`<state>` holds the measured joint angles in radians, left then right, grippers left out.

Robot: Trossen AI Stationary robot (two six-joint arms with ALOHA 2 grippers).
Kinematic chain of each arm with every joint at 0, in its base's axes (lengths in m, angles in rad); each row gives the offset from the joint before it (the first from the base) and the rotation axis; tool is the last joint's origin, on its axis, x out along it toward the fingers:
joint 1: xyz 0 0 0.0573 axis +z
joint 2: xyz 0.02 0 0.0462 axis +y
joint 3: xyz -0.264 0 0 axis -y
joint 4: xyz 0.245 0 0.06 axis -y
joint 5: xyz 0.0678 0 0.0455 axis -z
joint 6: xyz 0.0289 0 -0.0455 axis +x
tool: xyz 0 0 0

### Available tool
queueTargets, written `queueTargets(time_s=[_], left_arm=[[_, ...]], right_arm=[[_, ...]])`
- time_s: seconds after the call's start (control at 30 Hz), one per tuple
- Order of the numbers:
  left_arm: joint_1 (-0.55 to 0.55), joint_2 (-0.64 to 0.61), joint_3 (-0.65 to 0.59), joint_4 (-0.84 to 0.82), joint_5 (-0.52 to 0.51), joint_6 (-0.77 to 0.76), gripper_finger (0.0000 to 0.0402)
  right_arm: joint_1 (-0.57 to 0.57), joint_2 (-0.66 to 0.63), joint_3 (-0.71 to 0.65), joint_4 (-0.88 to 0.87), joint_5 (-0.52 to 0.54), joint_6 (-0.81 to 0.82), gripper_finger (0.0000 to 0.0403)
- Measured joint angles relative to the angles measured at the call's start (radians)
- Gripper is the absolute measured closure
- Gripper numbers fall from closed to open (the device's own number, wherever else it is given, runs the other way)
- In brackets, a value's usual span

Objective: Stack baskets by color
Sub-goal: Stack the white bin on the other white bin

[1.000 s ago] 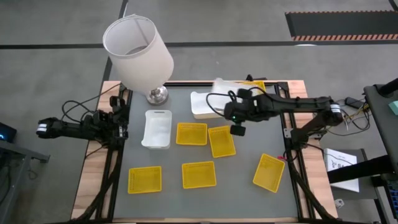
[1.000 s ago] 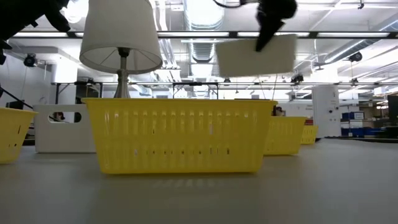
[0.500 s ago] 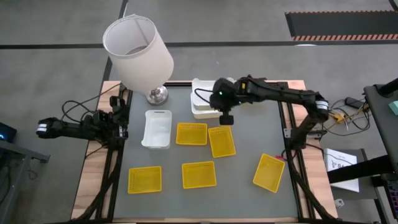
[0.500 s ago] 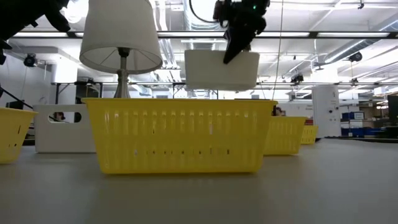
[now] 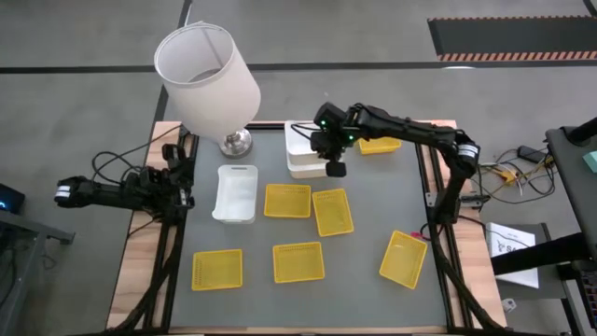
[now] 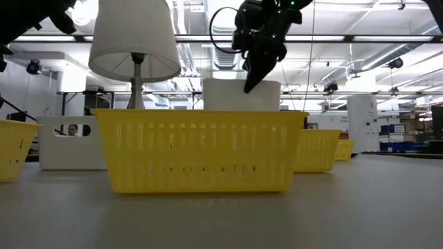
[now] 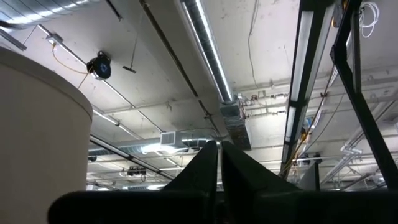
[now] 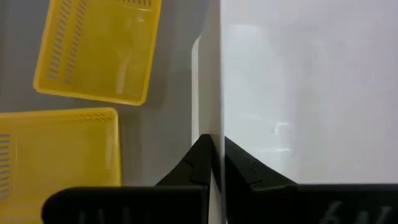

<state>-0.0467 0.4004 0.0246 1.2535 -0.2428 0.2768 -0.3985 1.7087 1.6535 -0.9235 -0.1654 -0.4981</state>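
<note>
A: Item, lower frame of the high view?
B: Three bright yellow mesh-sided plastic baskets: lower left [image 5: 216, 269], lower centre [image 5: 298, 262], lower right [image 5: 403, 259].

A: Centre row?
B: Two more yellow baskets [image 5: 287, 201] [image 5: 332, 212], side by side; left of them a plain white rectangular plastic basket [image 5: 236, 193].

A: Upper centre?
B: The right gripper [image 5: 334, 166], fingers pinched on the rim of a white basket [image 5: 300, 140] held over another white basket [image 5: 302, 168] on the table. A yellow basket [image 5: 380, 146] lies behind the arm.

A: Left edge?
B: The left gripper [image 5: 179, 175], fingers pressed together, empty, at the table's side.

A: Upper left?
B: Large white lampshade [image 5: 205, 75] on a chrome base [image 5: 235, 143].
</note>
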Motion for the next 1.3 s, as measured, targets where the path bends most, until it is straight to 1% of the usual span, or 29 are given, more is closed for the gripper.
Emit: queueTargets(time_s=[0.77,1.0,1.1,1.3], left_arm=[[0.001,-0.002,0.000,0.003,-0.001,0.000,0.0398],[0.001,-0.002,0.000,0.003,-0.001,0.000,0.0398],[0.001,-0.002,0.000,0.003,-0.001,0.000,0.0398],[0.001,-0.002,0.000,0.003,-0.001,0.000,0.0398]], right_arm=[[0.000,0.103,-0.004,0.017,0.008,-0.004,0.0394],[-0.008,0.107,-0.005,0.015,0.008,0.040,0.0393],[-0.014,0.107,-0.005,0.002,0.008,0.063,0.0379],[-0.019,0.104,-0.005,-0.019,0.008,0.090,0.0323]])
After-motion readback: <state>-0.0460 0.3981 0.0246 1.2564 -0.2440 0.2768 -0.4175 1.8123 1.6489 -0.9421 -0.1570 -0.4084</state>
